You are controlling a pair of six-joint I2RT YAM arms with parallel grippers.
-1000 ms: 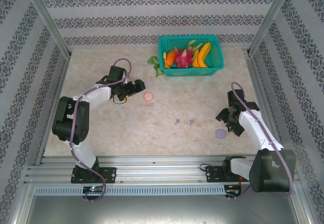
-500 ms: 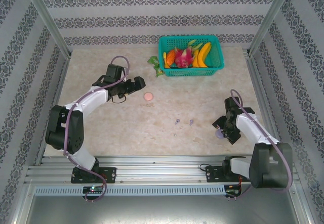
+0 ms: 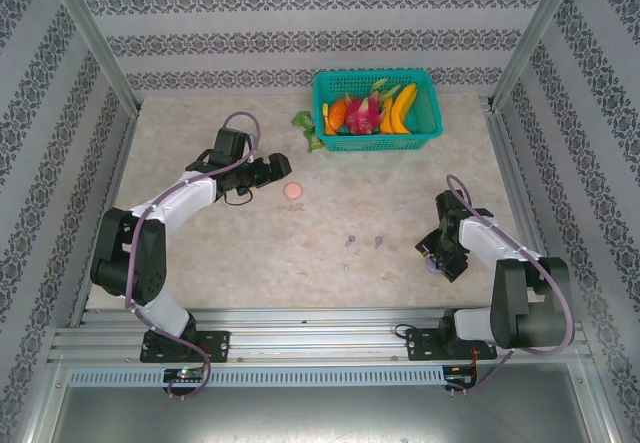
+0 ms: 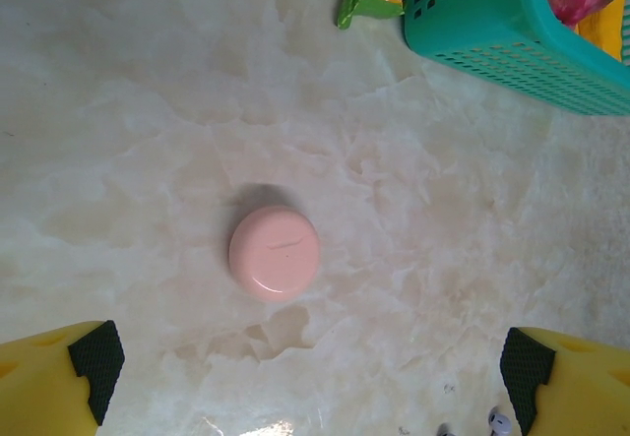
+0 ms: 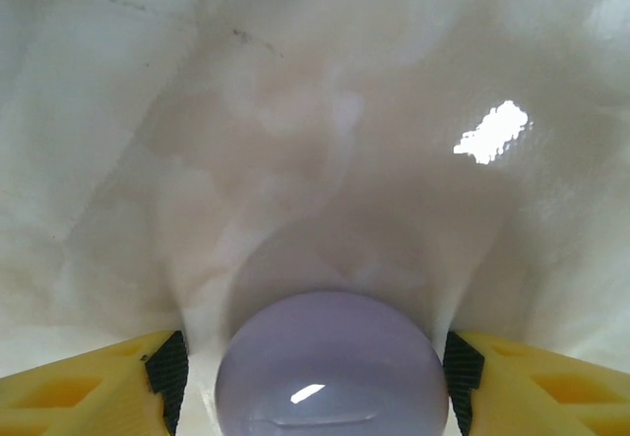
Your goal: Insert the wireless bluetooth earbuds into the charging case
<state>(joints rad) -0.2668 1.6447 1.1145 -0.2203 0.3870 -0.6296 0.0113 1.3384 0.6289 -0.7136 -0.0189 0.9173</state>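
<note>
earbuds (image 3: 350, 240), two tiny purple ones, lie loose and side by side on the marble-look table (image 3: 200, 253), out in the open between the two arms and outside any case. the right gripper (image 5: 313, 382) is down at the tabletop, jaws partly open and standing either side of one round purple case (image 5: 330, 372). a sliver of table shows between the case and one pad (image 5: 167, 377), so nothing is clamped. seen from above, that gripper (image 3: 436, 255) covers most of the purple case, just right of the earbuds. the left gripper (image 4: 310, 367) hangs with jaws spread wide and empty over one closed pink case (image 4: 275, 253), well apart from the purple one. farther out, one teal basket (image 3: 425, 128) of fruit stands at the table's far edge, with one green packet (image 3: 308, 128) just beside its left wall.
</note>
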